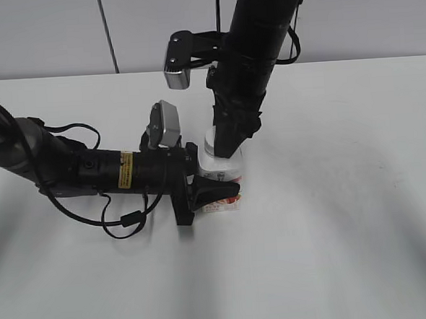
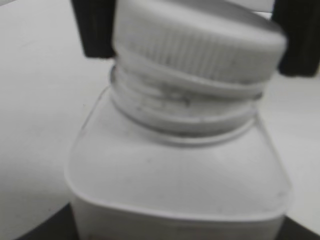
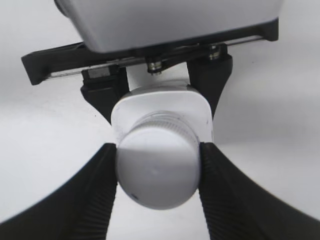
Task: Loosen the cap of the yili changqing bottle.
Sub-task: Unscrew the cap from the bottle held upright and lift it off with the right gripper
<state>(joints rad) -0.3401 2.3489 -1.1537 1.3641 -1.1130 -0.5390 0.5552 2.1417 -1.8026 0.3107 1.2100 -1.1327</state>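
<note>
The white yili changqing bottle [image 1: 225, 175] stands on the table, its pink-red label low on the front. My left gripper [image 1: 216, 193] is shut on its lower body from the left; the left wrist view shows the bottle's shoulder [image 2: 180, 170] close up. The ribbed white cap [image 2: 200, 42] sits tilted on the threaded neck. My right gripper [image 1: 227, 145] comes down from above and is shut on the cap [image 3: 157, 167], one ribbed finger on each side. The bottle's shoulder [image 3: 197, 110] shows below the cap. In the exterior view the cap is partly hidden by the right gripper.
The white table [image 1: 333, 232] spreads around the bottle. The left arm [image 1: 91, 170] lies along the table at the left with loose black cables. The right arm [image 1: 253, 48] stands over the bottle from the back. A grey wall is behind.
</note>
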